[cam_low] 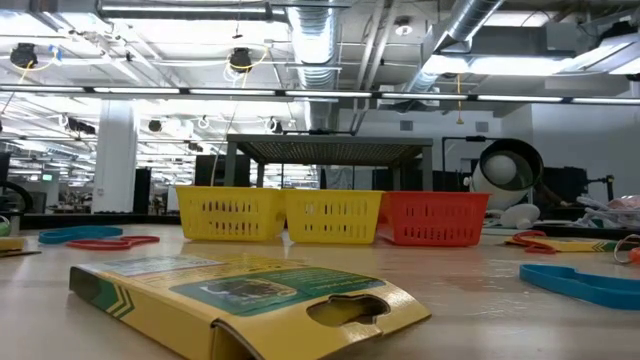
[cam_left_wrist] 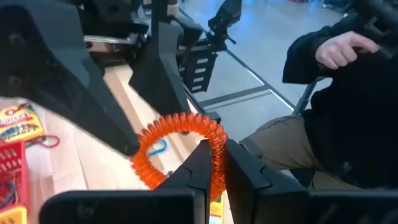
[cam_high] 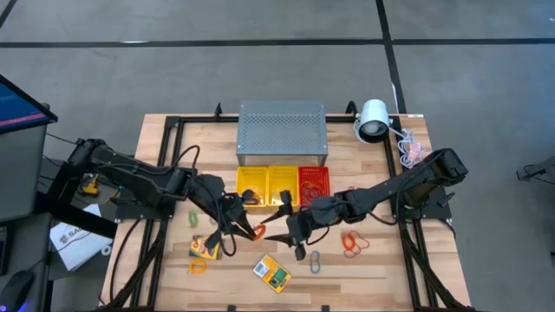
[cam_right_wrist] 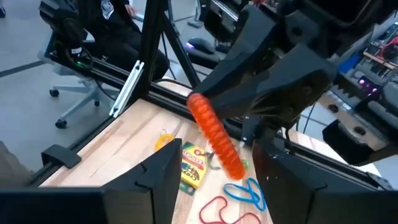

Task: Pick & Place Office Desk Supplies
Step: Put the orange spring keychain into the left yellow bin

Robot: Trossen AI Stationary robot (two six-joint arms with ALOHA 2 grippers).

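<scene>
Left wrist view shows our left gripper (cam_left_wrist: 211, 163) pinched tight on an orange coiled band (cam_left_wrist: 180, 146), the loop standing up from between the fingertips. From above, that gripper (cam_high: 247, 227) hangs over the middle of the table, just in front of the yellow baskets (cam_high: 267, 185) and close to the right gripper (cam_high: 290, 232), whose fingers stand partly apart with nothing between them; in the right wrist view the coil (cam_right_wrist: 216, 137) hangs just ahead of those fingers. We judge the step to be either a hand-over or a drop into a basket — we cannot tell which. If it is a hand-over, the right fingers should close on a free stretch of coil before the left lets go. If it is a drop, carry it well over the basket rim, since a springy loop can bounce out. Other supplies lie on the wood: a yellow-and-green card box (cam_high: 272, 273), a blue rubber band and orange loops (cam_high: 352, 244) — all well clear of the red basket (cam_high: 314, 185).
</scene>
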